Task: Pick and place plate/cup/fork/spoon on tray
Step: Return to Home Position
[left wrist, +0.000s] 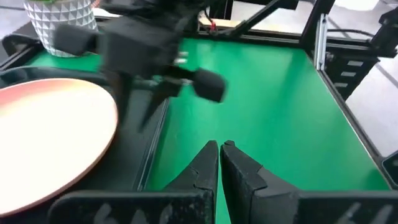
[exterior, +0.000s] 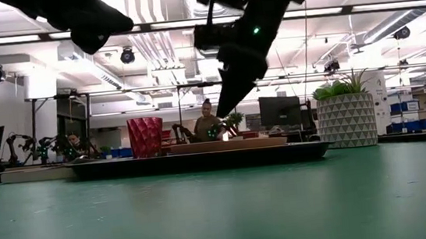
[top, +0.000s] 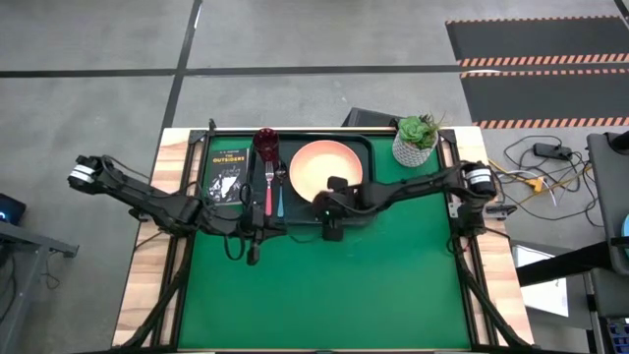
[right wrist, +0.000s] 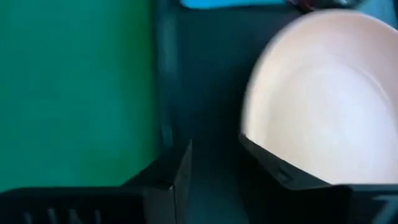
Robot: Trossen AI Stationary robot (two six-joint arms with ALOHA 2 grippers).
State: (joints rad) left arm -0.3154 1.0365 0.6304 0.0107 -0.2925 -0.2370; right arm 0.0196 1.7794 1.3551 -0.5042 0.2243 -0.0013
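The peach-orange plate [top: 327,169] lies flat in the dark tray [top: 360,147] at the table's far middle. The dark red cup [top: 265,144] stands upright in the tray's far left part. The pink-handled fork [top: 267,185] and the blue-handled spoon [top: 279,197] lie side by side between cup and plate. My right gripper [top: 332,230] is open above the tray's near rim, beside the plate [right wrist: 323,93], and the low view shows its fingertips [exterior: 220,112] above the plate [exterior: 227,144]. My left gripper [top: 254,253] is shut and empty, raised over the green mat near the tray's near left corner.
A black book with white lettering [top: 226,165] lies left of the cup. A white pot with a green plant [top: 416,142] stands right of the tray. The green mat [top: 324,295] stretches from the tray to the table's near edge. People and desks show in the room behind [exterior: 209,124].
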